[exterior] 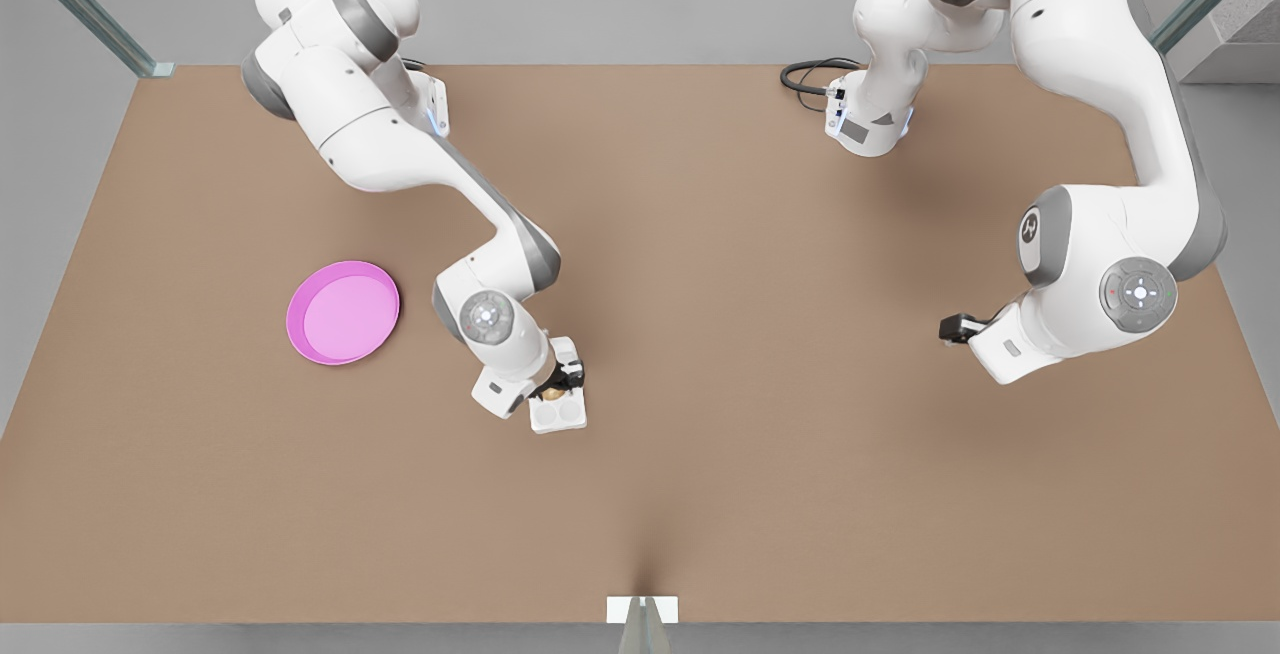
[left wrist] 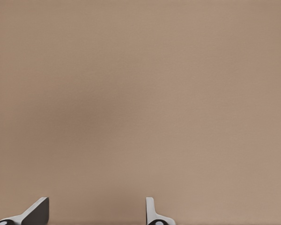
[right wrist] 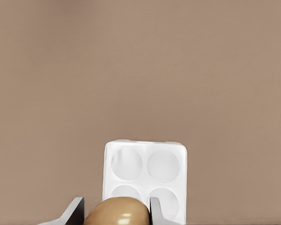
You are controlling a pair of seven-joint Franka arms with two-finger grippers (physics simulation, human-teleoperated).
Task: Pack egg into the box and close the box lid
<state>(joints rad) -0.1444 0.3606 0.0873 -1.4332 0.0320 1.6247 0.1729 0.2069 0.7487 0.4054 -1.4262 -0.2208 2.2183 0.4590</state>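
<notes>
The tan-brown egg [right wrist: 118, 213] sits between the fingers of my right gripper [right wrist: 115, 210], which is shut on it. It hangs over the white box [right wrist: 145, 146], at the near cups of its 2x2 grid; all the cups I can see are bare. In the front view this gripper [exterior: 561, 381] holds the egg [exterior: 551, 393] above the box [exterior: 558, 426], left of centre. A white flap [exterior: 566, 348] just behind the gripper looks like the open box lid, partly hidden. My left gripper [exterior: 955, 327] waits open over bare table on the front view's right, its fingers [left wrist: 37, 212] holding nothing.
A round pink plate [exterior: 343, 312] lies on the brown table [exterior: 760, 354], to the front view's left of the box. A black cable [exterior: 805, 74] loops at the far edge by one arm's base. A small white bracket [exterior: 641, 609] stands at the near edge.
</notes>
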